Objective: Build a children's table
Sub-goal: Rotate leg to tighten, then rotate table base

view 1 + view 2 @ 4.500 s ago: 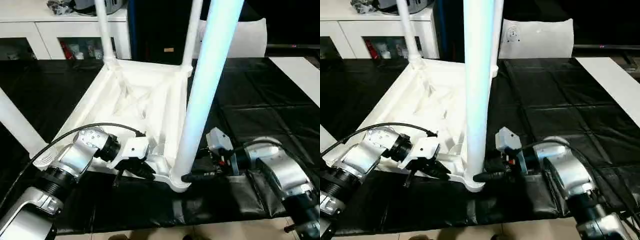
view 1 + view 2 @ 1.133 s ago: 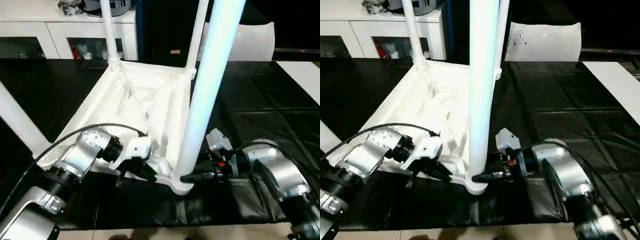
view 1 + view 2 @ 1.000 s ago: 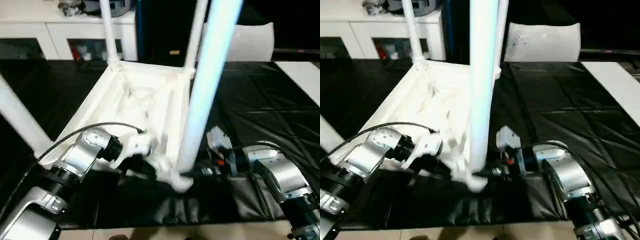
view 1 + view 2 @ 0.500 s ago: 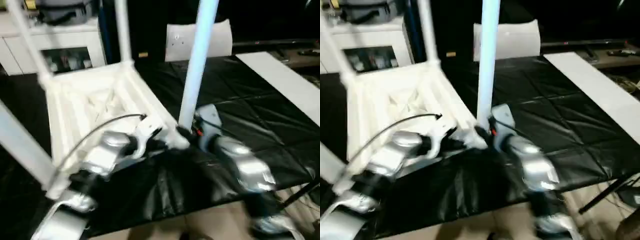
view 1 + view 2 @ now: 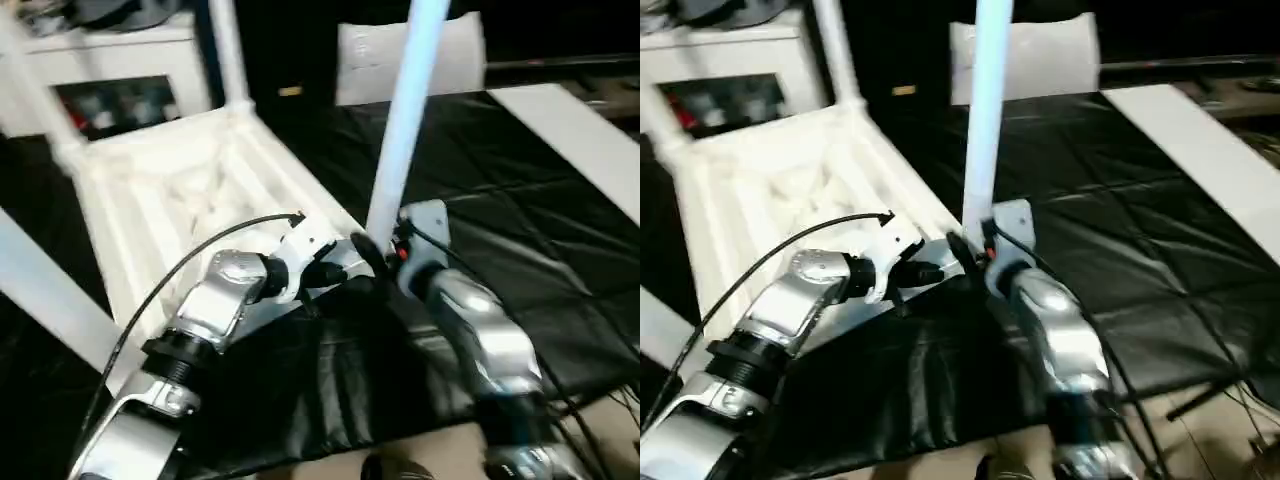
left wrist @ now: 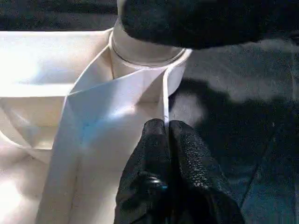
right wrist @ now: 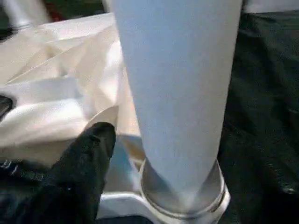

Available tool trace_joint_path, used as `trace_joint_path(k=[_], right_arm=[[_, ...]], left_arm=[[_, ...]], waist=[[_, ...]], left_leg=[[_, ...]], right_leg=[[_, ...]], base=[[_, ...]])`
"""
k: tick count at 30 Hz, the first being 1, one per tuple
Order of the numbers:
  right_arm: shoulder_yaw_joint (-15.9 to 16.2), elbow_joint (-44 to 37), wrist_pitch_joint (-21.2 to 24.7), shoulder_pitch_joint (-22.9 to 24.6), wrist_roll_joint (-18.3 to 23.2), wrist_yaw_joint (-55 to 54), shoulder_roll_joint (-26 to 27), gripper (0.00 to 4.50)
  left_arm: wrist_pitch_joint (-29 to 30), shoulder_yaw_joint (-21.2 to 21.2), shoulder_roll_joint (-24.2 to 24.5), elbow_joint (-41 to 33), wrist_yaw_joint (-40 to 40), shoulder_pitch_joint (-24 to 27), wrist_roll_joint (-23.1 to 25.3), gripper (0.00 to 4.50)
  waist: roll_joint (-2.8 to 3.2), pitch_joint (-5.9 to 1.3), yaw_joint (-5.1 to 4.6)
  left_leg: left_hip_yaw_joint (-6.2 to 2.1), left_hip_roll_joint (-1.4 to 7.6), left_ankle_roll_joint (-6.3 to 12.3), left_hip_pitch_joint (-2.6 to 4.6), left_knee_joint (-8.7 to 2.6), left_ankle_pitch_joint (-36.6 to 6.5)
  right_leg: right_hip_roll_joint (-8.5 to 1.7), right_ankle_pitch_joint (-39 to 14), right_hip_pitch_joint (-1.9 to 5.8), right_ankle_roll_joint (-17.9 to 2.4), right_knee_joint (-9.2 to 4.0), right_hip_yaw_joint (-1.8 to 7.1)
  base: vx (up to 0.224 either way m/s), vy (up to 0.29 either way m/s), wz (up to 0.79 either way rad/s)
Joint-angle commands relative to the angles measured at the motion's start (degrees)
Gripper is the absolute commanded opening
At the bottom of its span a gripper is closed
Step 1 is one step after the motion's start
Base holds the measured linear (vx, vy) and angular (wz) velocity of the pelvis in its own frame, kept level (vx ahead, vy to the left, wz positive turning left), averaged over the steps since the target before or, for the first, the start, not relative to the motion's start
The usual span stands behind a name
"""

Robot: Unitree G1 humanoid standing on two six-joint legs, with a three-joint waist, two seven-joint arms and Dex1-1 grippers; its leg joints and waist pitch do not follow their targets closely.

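The white children's table (image 5: 150,190) lies upside down on the black-covered surface, ribbed underside up and legs standing in the corner sockets. My left gripper (image 6: 166,126) is shut on the thin rim of the top, just beside the near corner socket (image 6: 145,51). My right gripper (image 5: 385,255) is at the same corner, open around the base of the near leg (image 7: 182,93). One of its black fingers (image 7: 88,158) stands off the leg's side. The near leg (image 5: 988,110) rises out of the top of the head views.
Another leg (image 5: 45,290) crosses the left of the head view, and a third (image 5: 228,50) rises at the far corner. A white cabinet (image 5: 120,60) stands behind on the left, with a white panel (image 5: 400,50) at the back. The front edge (image 5: 420,440) of the black cover runs close below the arms.
The whole view has swung. Both arms now reach further forward, and the table's near corner sits further from the front edge, the top turned. The left grip looks unchanged.
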Motion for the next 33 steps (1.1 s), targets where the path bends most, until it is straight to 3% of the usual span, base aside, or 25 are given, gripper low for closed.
trace_joint_path(k=[1,3,4,7,8,12,15,17,18,22,25,28,29,31,33], right_arm=[[0.7,-3.1,-0.5,1.1,2.0,3.8,-1.7,3.86],[-0.2,-5.5,-0.6,2.7,3.4,7.1,-4.6,3.97],[-0.7,-7.0,-0.6,3.7,4.4,9.4,-6.4,4.13],[-1.8,-10.5,0.1,5.9,7.3,14.4,-10.2,4.27],[-2.4,-12.2,0.2,7.3,8.7,17.3,-12.7,4.43],[-3.8,-15.1,1.8,9.2,11.8,21.7,-17.0,4.43],[-4.4,-16.5,2.9,9.9,13.3,23.7,-18.9,4.50],[-4.6,-18.8,5.0,10.0,16.8,25.8,-19.7,4.50],[-4.1,-20.5,6.6,9.7,19.1,26.6,-19.4,4.50],[-0.4,-22.5,7.8,7.6,20.8,25.9,-16.3,4.50],[0.7,-22.2,8.0,6.2,21.0,24.3,-14.5,4.50],[1.5,-20.4,7.7,3.3,20.0,20.5,-10.7,4.50],[1.8,-19.8,7.7,2.7,19.4,19.2,-9.8,4.50],[2.2,-18.2,7.7,1.2,18.1,16.1,-8.1,4.50],[2.4,-16.9,7.5,0.1,17.2,13.9,-6.7,4.50]], left_arm=[[-2.5,-0.1,0.9,-1.8,-1.4,-0.2,-0.4,0.00],[-4.4,0.4,1.7,-1.3,-1.8,-0.2,-0.8,0.00],[-5.5,0.7,2.1,-1.2,-2.0,-0.1,-1.0,0.00],[-6.6,1.8,2.4,-1.9,-3.1,0.5,-2.7,0.00],[-5.6,2.4,2.4,-3.1,-4.0,1.1,-4.0,0.00],[-4.8,3.9,2.4,-6.0,-4.7,2.7,-6.4,0.00],[-4.0,4.4,2.6,-7.5,-4.4,3.7,-7.0,0.53],[-1.5,5.2,2.8,-11.4,-4.8,5.9,-9.1,0.77],[-0.9,5.6,2.8,-13.6,-4.0,7.3,-9.5,0.77],[3.2,6.7,2.5,-21.7,-1.4,12.4,-11.1,1.07],[5.8,6.9,2.5,-26.4,0.1,15.4,-11.9,1.42],[9.6,8.2,2.1,-33.3,2.3,20.2,-14.7,1.64],[10.1,8.5,2.3,-35.1,2.7,21.8,-15.2,1.77],[11.6,10.1,2.4,-38.7,4.0,25.0,-16.4,1.93],[12.4,11.5,2.8,-40.9,4.6,27.5,-17.3,2.14]], waist=[[-0.09,-4.92,0.53],[-0.32,-4.63,0.98],[-0.39,-4.32,1.41],[-0.52,-4.27,1.75],[-0.82,-4.25,1.85],[-1.11,-4.36,2.01],[-1.07,-4.59,2.09],[-1.37,-4.52,2.27],[-1.60,-4.35,2.27],[-1.73,-4.08,1.91],[-1.38,-4.01,1.89],[-1.59,-3.80,1.71],[-1.36,-3.80,1.79],[-1.80,-3.71,1.41],[-1.61,-3.74,1.33]], left_leg=[[1.24,0.30,7.19,-0.84,-3.44,-2.3],[1.59,0.25,6.32,-0.65,-3.61,-5.5],[1.71,0.22,5.24,-0.55,-3.85,-8.6],[1.76,0.27,4.37,-0.40,-4.04,-10.3],[1.85,0.18,4.46,-0.47,-3.94,-10.5],[1.84,0.35,4.97,-0.54,-3.86,-9.1],[1.94,0.33,5.90,-0.73,-3.61,-6.8],[2.02,0.55,6.09,-0.56,-3.65,-7.0],[2.03,0.63,6.19,-0.59,-3.79,-7.4],[2.07,0.52,5.26,-0.65,-3.93,-9.0],[2.05,0.56,3.86,-0.17,-3.96,-10.7],[1.94,0.53,2.72,-0.14,-4.11,-12.3],[1.85,0.57,2.55,-0.06,-4.17,-12.6],[1.83,0.66,1.84,-0.09,-4.37,-14.2],[1.74,0.57,1.50,-0.03,-4.38,-14.9]], right_leg=[[-1.52,-9.0,5.23,-12.2,-2.29,3.21],[-1.46,-13.5,5.01,-11.0,-2.93,3.35],[-1.39,-18.9,4.88,-9.1,-3.46,3.38],[-1.37,-22.0,4.67,-7.3,-3.84,3.47],[-1.32,-22.7,4.72,-6.7,-3.98,3.48],[-1.32,-22.2,4.51,-6.8,-3.82,3.57],[-1.29,-19.5,4.59,-7.9,-3.32,3.67],[-1.42,-19.9,4.50,-8.7,-3.34,3.68],[-1.34,-20.8,4.43,-8.5,-3.43,3.64],[-1.27,-25.4,4.15,-6.2,-3.85,3.50],[-1.23,-28.4,3.68,-4.9,-4.33,3.43],[-1.19,-30.9,3.45,-3.7,-4.62,3.28],[-1.21,-31.0,3.38,-3.7,-4.63,3.29],[-1.08,-31.4,3.22,-3.0,-4.76,3.33],[-1.04,-31.7,3.16,-2.7,-4.76,3.28]], base=[[0.000,0.000,0.00],[0.000,0.000,0.00],[0.000,0.000,0.00],[0.000,0.000,0.00],[0.000,0.000,0.00],[0.000,0.000,0.00],[0.000,0.000,0.00],[0.000,0.000,0.00],[0.000,0.000,0.00],[0.000,0.000,0.00],[0.000,0.000,0.00],[0.000,0.000,0.00],[0.000,0.000,0.00],[0.000,0.000,0.00],[0.000,0.000,0.00]])
